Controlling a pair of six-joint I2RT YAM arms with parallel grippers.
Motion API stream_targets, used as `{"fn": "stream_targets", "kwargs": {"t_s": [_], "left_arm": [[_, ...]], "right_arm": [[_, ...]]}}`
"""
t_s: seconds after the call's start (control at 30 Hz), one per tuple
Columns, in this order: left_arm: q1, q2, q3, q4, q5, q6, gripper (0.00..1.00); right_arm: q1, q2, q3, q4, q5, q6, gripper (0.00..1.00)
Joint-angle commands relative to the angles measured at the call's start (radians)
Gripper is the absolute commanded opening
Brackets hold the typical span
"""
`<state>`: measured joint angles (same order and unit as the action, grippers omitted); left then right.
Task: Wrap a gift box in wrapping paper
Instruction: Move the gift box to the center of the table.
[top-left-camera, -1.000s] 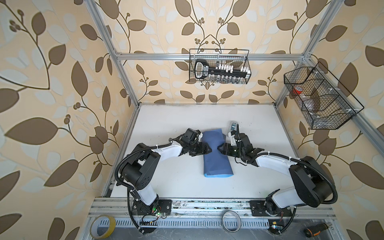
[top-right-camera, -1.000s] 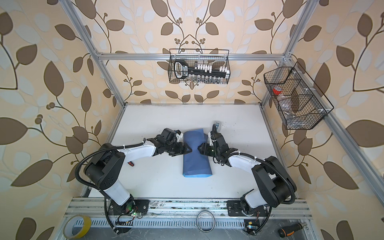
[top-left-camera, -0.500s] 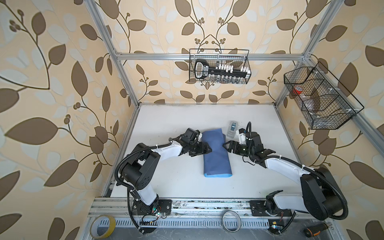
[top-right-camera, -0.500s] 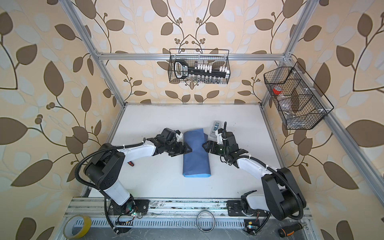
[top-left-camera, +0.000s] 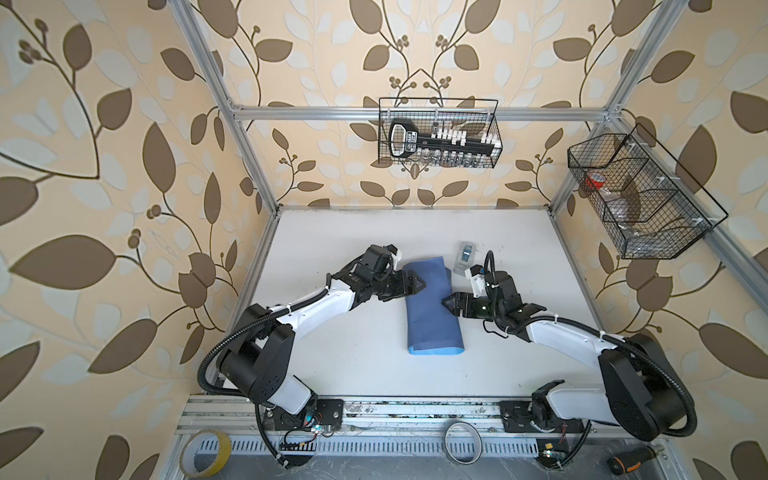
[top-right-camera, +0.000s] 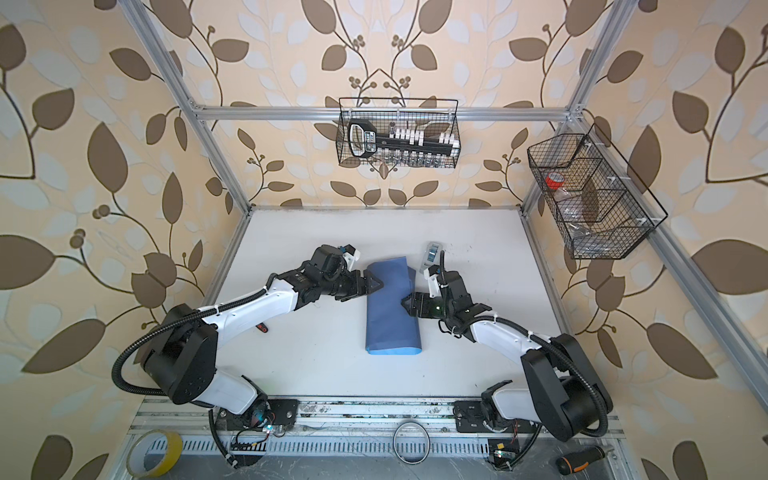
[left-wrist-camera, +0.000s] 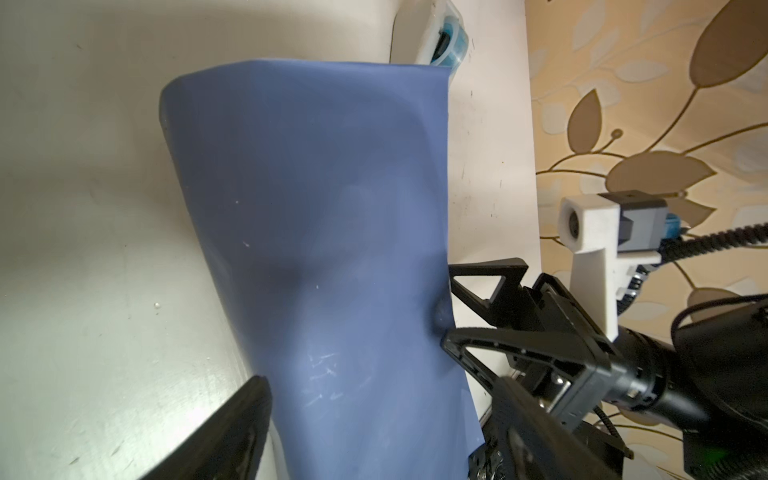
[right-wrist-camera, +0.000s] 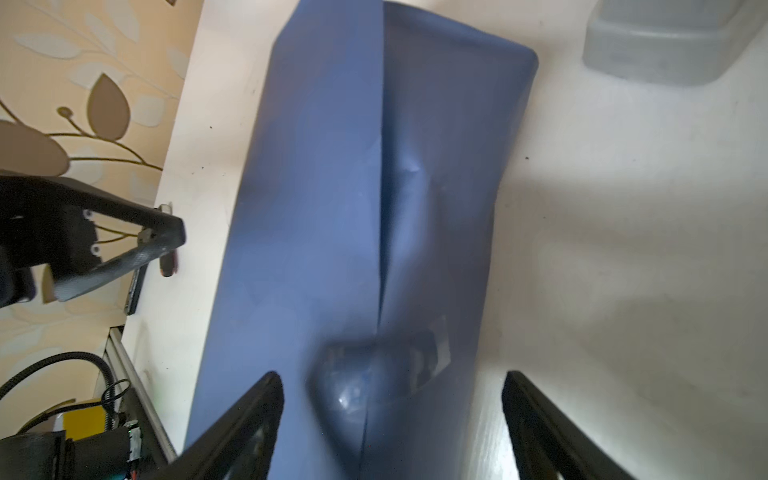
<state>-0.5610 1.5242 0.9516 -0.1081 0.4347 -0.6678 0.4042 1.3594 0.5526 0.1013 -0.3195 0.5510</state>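
Looking across the white table (top-left-camera: 353, 357), I see bare surface on every side of the wrapping paper (top-left-camera: 432, 307), which lies mid-table, its long axis running from the arms' rail toward the back wall. Aluminium rails (top-left-camera: 415, 112) fence the space. The only close neighbour is a small grey-white tape dispenser (top-left-camera: 465, 257) just beside the paper's far right corner, in both top views.

The paper is folded into a long, soft-sided parcel shape with rounded rather than sharp long edges. Its outer face is matte slate blue; a strip of lighter sky blue shows at the near end (top-right-camera: 392, 352). From the right wrist, one layer overlaps another along a straight lengthwise seam (right-wrist-camera: 381, 187), with a shallow dent beside it and a glossy bulge near the camera.

The left gripper (top-left-camera: 415, 282) sits at the paper's left edge near its far end, fingers spread. The right gripper (right-wrist-camera: 390, 378) faces it from the opposite edge, black fingers (right-wrist-camera: 249, 415) wide apart with nothing between them but the paper's surface below. Whether either tip touches the paper, I cannot tell.
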Motion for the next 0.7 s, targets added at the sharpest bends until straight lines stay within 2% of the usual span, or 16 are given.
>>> {"fn": "stream_targets", "kwargs": {"t_s": [0.0, 0.27, 0.67], "left_arm": [[0.01, 0.038, -0.021, -0.021, 0.003, -0.014, 0.81], [0.01, 0.126, 0.006, -0.004, 0.041, -0.015, 0.7], [0.112, 0.218, 0.092, -0.018, 0.027, 0.027, 0.69]], "right_arm": [[0.009, 0.035, -0.001, 0.072, -0.051, 0.029, 0.83], [0.034, 0.084, 0.003, 0.152, -0.07, 0.092, 0.81], [0.067, 0.241, 0.158, 0.196, -0.027, 0.127, 0.8]]}}
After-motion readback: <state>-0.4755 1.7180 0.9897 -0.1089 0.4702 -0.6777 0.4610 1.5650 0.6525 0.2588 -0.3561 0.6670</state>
